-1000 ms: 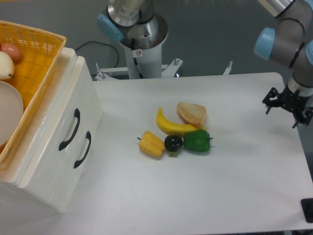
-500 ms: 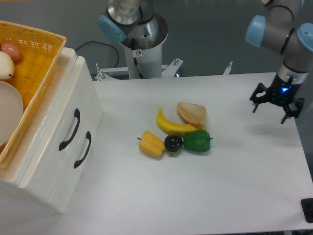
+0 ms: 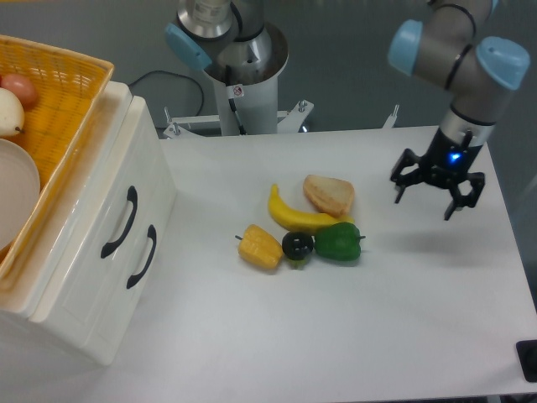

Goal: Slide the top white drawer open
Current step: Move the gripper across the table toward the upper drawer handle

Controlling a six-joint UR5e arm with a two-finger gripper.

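Drawer (image 3: 107, 220), the top one, sits shut in the white cabinet (image 3: 84, 319) at the left, exactly as a second ago, black handle (image 3: 120, 222) untouched. Only the gripper (image 3: 425, 197) has moved, leftward from the right table (image 3: 336, 336) edge toward the middle. Its jaws are spread wide, holding nothing, above the tabletop right of the bread (image 3: 329, 196) and banana (image 3: 298, 215).

white worktop (image 3: 403, 319), glossy white drawer cabinet (image 3: 80, 277) standing at its left edge, cluster of food near the middle: banana (image 3: 294, 218), bread slice (image 3: 329, 195) touching it, green pepper (image 3: 339, 242), dark round fruit (image 3: 297, 245), yellow pepper (image 3: 259, 247)
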